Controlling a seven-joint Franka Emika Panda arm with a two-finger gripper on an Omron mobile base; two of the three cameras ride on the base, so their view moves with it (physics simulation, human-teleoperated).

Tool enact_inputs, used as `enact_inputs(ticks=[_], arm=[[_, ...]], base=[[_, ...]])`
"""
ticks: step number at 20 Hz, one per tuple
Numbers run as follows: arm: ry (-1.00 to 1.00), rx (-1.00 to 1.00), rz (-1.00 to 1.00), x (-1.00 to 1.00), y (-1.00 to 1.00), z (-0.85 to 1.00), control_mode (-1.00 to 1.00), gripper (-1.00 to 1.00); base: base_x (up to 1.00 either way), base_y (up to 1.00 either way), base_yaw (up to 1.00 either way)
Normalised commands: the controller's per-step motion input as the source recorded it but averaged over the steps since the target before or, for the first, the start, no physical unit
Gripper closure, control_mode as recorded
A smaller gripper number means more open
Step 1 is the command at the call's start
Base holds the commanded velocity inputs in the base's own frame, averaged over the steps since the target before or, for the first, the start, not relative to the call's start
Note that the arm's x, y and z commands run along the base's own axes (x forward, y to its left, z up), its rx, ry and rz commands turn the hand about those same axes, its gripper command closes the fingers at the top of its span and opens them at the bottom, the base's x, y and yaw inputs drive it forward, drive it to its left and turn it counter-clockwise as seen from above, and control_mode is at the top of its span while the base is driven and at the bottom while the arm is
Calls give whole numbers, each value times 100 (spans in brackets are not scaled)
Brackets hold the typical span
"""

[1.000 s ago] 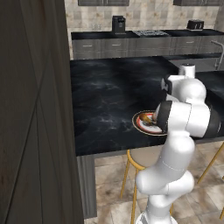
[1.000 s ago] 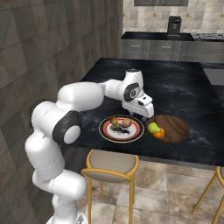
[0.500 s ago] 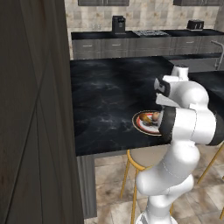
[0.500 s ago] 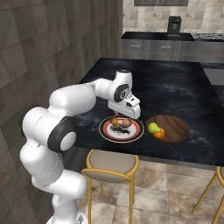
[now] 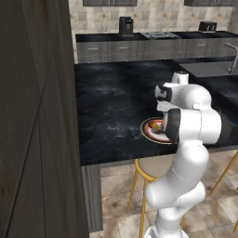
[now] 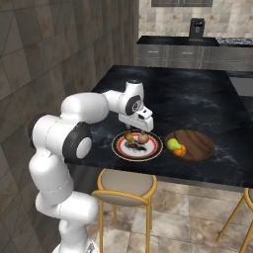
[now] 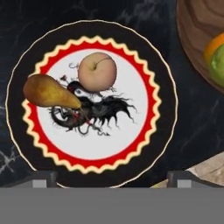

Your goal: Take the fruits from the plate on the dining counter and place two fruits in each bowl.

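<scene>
While the pincer (image 7: 112,181) hovers spread and empty above the plate (image 7: 17,131) on the tabletop (image 6: 207,104), a peach (image 7: 99,71) and pear (image 7: 48,92) wait (likely light, smooth, bruisable; grip each across its widest part).

A gold-legged stool (image 6: 124,186) stands under the near counter edge; a coffee machine (image 6: 196,27) sits on the far counter (image 6: 173,42).

Black marble dining counter (image 6: 207,104) bearing the plate (image 6: 137,146) beside a wooden bowl (image 6: 193,145).
</scene>
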Motion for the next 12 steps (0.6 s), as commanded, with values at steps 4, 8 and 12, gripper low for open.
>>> enact_inputs(ticks=[4, 8, 12], arm=[[0, 0, 5, 49, 0, -27, -100, -100], [0, 0, 2, 50, 0, -22, -100, -100], [0, 0, 1, 44, 0, -25, -100, -100]], base=[[0, 0, 0], [0, 0, 0], [0, 0, 0]])
